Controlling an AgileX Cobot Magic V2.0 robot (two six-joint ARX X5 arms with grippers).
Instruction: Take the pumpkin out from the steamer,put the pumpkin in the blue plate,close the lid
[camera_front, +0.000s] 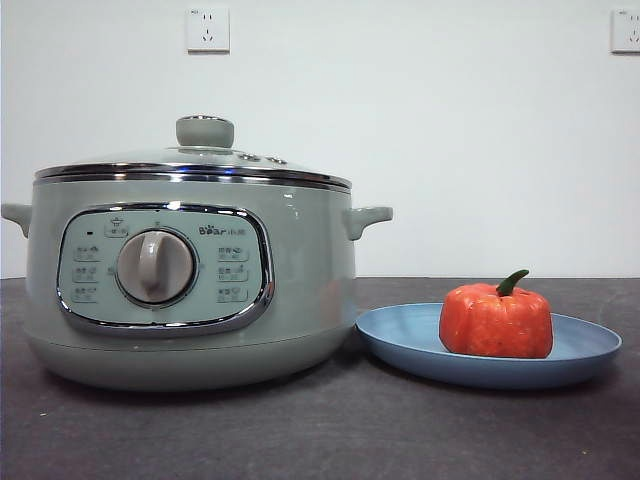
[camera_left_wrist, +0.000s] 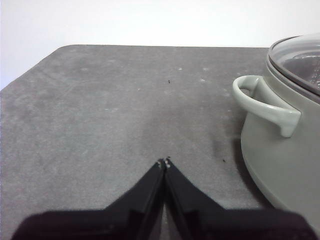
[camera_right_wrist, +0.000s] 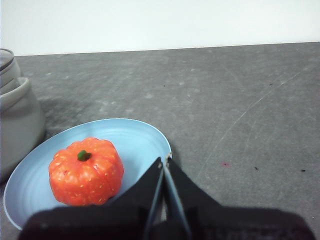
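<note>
Two grippers are seen with jaws brought together and nothing between them: the left gripper (camera_left_wrist: 164, 162) is held over bare table (camera_left_wrist: 100, 125) beside the steamer's handle (camera_left_wrist: 265, 105), and the right gripper (camera_right_wrist: 164, 160) is held well above the table, back from the blue plate (camera_right_wrist: 145, 135). Nearest in the front view, the dark table (camera_front: 320, 430) is shown, with neither arm in view. Just behind, the blue plate (camera_front: 590, 350) is set close beside the steamer (camera_front: 300, 290), nearly touching its base, and the pumpkin (camera_front: 496, 320) is seated upright on the plate, stem up. On the steamer the lid (camera_front: 200, 165) is seen resting level on the chrome rim, its knob (camera_front: 205, 131) on top. Farther back only a pale wall with two sockets (camera_front: 207, 29) is visible. All three parts of the task are judged to be done as things lie. Little is left to go wrong, yet the plate could be nudged or tipped if the right gripper were lowered or swung across its edge, though the closed tips are well above and short of the rim; the pumpkin could then be rolled off. The lid could likewise be knocked askew if the left arm were swept toward the handle.
</note>
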